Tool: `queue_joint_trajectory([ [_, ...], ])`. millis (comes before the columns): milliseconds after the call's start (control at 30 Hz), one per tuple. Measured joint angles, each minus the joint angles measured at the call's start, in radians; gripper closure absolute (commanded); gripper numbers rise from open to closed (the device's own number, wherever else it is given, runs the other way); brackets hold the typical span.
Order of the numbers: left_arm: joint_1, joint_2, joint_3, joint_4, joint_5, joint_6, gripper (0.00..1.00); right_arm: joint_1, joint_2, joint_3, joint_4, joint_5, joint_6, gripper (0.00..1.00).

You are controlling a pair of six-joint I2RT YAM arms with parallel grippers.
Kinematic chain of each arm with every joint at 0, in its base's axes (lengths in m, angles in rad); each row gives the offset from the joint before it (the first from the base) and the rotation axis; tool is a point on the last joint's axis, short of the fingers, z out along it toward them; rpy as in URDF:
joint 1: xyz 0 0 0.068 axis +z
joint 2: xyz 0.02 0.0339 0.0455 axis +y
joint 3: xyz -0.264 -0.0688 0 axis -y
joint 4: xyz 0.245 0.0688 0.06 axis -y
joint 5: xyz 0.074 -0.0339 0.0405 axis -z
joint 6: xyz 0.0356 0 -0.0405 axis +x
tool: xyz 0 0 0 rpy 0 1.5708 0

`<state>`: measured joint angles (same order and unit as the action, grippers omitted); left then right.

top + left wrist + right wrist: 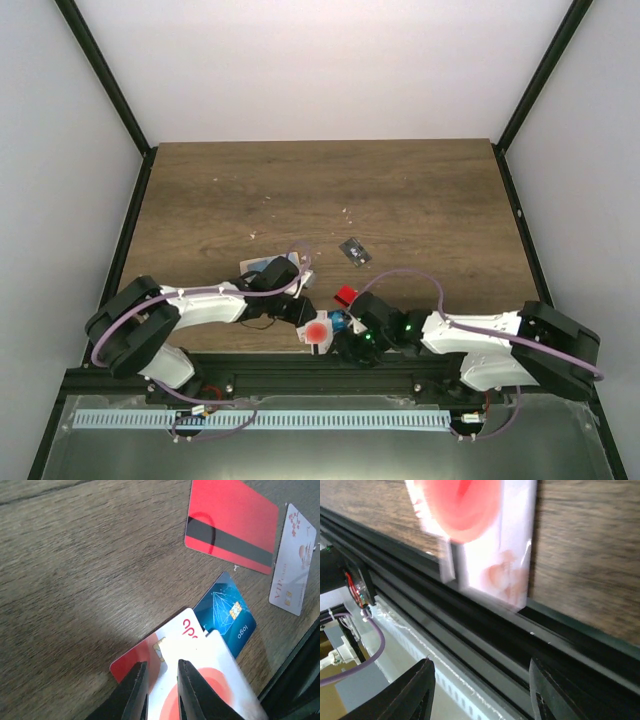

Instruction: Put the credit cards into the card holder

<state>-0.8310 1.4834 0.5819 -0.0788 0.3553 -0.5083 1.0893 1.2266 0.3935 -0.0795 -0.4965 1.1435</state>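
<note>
Left wrist view shows the left tool [161,667] narrow, its two fingers close together with a slit between them, set down over the white card with the red dot [225,680]. Whether it pinches that card or only presses on it I cannot tell. The card lies partly over a red-and-white card [142,655] and just beside the blue card [225,612]. Farther off on the desk [75,580] lie the red card [232,522], black stripe up, and a white card marked VIP [295,560].

From the right wrist, the dotted card juts out over the desk's near edge above the black rail [495,645]. The right tool [481,665] faces it with its fingers wide apart and nothing between them.

The step in hand looks like bringing this card off the desk edge so it can be gripped. The next move probably calls for the right tool to close on the overhanging edge without the card tipping off.

The cards look thin, stiff and slick, so they are hard to lift flat. I cannot make out the card holder in any view.
</note>
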Motion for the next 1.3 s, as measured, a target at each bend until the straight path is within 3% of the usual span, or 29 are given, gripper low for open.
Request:
queue_joint_trajectory([
  [567,-0.035,0.042,-0.005,0.072,0.005,0.018,0.81,0.001,0.142,-0.092,0.311,0.054,0.129,0.50],
  [1033,-0.040,0.028,-0.027,0.097,0.005,0.011,0.81,0.003,0.201,-0.103,0.424,0.066,0.161,0.98],
  [1300,-0.040,0.022,-0.027,0.102,-0.004,0.008,0.82,0.005,0.114,-0.110,0.404,0.102,0.172,0.99],
])
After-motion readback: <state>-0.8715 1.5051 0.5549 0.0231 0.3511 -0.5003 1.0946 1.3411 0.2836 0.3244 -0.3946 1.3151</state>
